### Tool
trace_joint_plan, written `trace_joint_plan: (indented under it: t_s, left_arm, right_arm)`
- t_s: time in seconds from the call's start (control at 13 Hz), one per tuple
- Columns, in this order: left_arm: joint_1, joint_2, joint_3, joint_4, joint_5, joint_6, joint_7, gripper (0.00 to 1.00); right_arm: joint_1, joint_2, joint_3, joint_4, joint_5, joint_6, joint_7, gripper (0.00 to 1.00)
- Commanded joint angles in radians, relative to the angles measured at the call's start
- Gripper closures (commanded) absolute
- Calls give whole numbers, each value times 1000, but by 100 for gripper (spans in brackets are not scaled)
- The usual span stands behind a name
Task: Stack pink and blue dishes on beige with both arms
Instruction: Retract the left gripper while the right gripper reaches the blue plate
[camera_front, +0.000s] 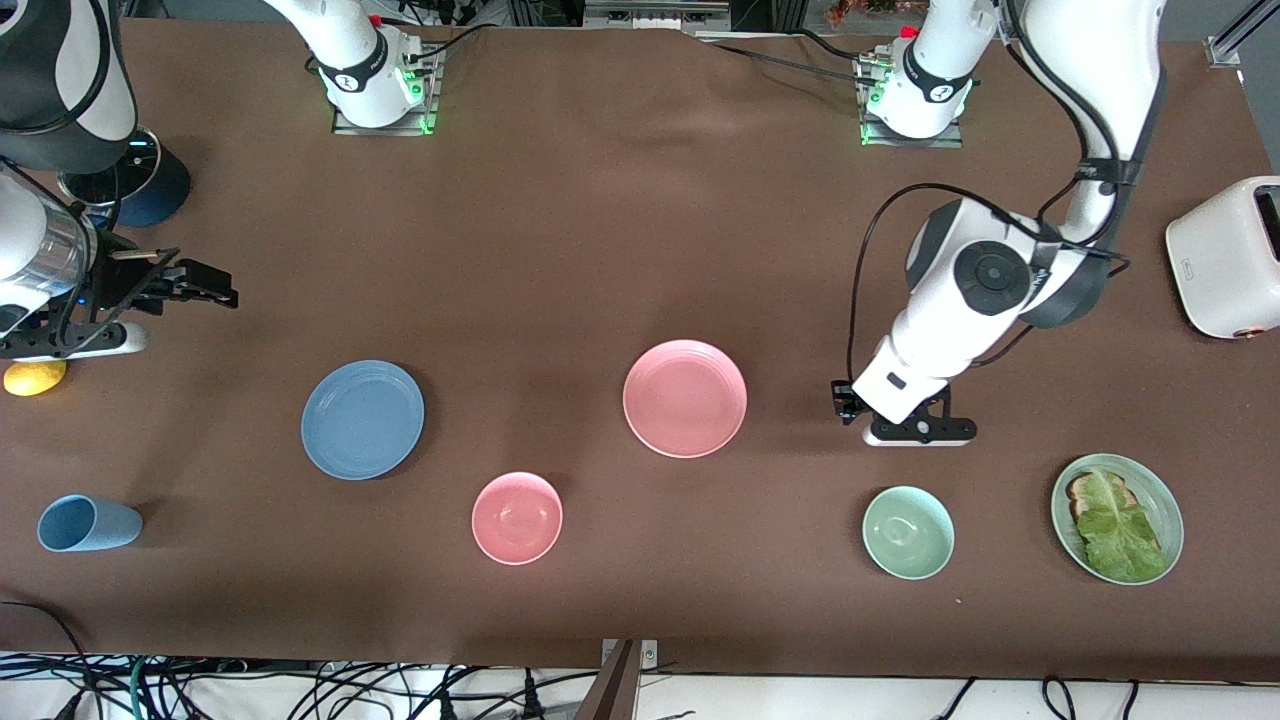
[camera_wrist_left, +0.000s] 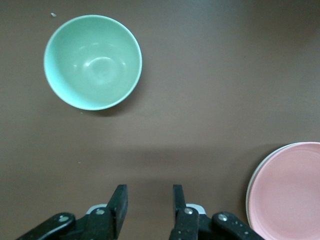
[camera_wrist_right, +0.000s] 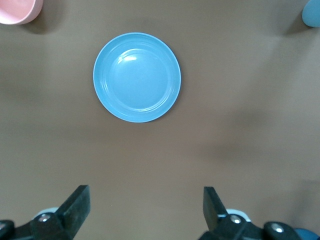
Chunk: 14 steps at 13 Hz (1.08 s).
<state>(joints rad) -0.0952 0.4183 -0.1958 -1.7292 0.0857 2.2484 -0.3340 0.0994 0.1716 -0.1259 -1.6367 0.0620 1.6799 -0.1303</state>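
L gripper (camera_wrist_left: 149, 205): empty, jaws partly apart, over bare cloth btw pink plate (camera_front: 685, 398) & green bowl (camera_front: 908, 532).
R gripper (camera_wrist_right: 145, 205): spread wide, empty, waits nr blue plate (camera_front: 362, 419).
Pink plate: mid-table, pale rim under it.

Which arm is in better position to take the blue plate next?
Probably the right: the right gripper hangs open and empty at the blue plate's end. The left gripper is over bare cloth beside the pink plate.
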Motion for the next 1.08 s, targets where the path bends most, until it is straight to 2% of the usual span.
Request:
trace_joint_plan:
  t_s: [0.0,0.31,0.46,0.62,0.77,0.85,0.92,1.0]
  left_arm:
    - [6,-38,38,58,-58,-134,136,56]
    - [19,-75,128,149,-110,-324,306,56]
    - [19,-104,164,174,-109,-395,352,55]
    - [19,-116,206,238,-104,-501,406,55]
    - [19,-116,239,289,-101,-568,450,50]
    - [19,-119,251,298,-103,-576,461,39]
    - [19,-127,263,300,-107,-587,460,23]
    - [17,-145,265,298,-107,-589,455,0]
  right_arm:
    - [-13,23,2,15,-4,-9,-25,0]
    - [-20,100,2,12,7,26,-49,0]
    - [-21,150,2,2,2,85,-55,0]
    - [-21,178,2,-37,-2,162,-58,0]
    - [-24,219,2,-98,-2,288,-55,0]
    - [-27,264,2,-109,2,352,-54,0]
    - [-27,305,2,-109,4,406,-54,0]
    - [-29,334,2,-109,5,441,-55,0]
